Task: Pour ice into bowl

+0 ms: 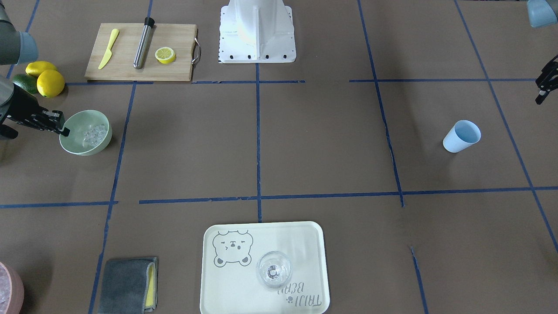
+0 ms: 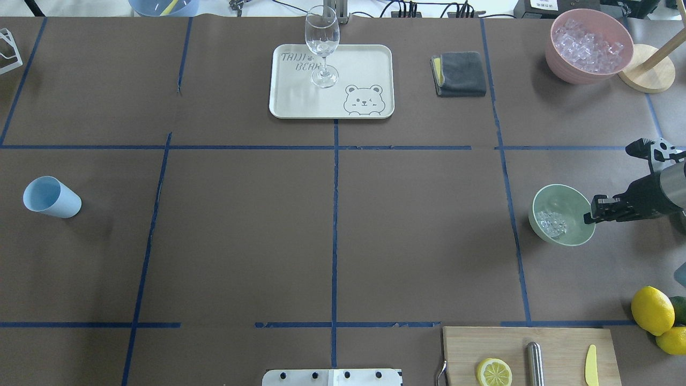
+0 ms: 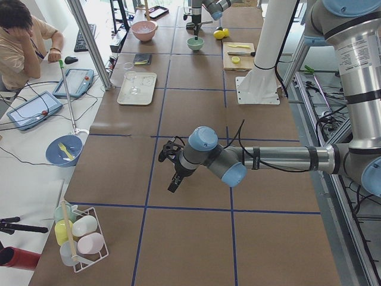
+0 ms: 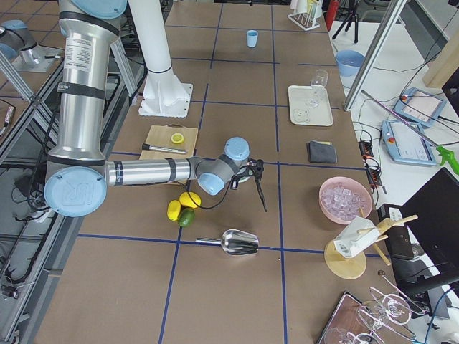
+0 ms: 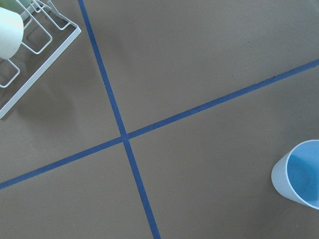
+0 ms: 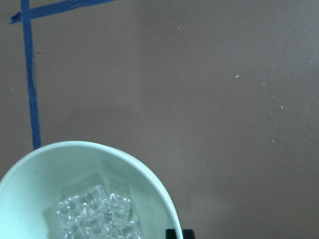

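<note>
**Ice lies in the mint bowl by the table's right edge**

The bowl point(image 2: 569, 201) stands near the right edge of the table point(image 2: 241, 241), about midway along that edge. The ice point(image 2: 552, 222) is heaped inside it, on the side away from the right gripper point(image 2: 589, 215). That gripper reaches down from above to the bowl's rim. In its wrist view it seems clenched on the rim, though only a sliver of fingertip shows. The left gripper point(image 3: 169, 170) hangs above the table's left end, not far from the light blue cup point(image 2: 51, 197). It is wide open.
</note>
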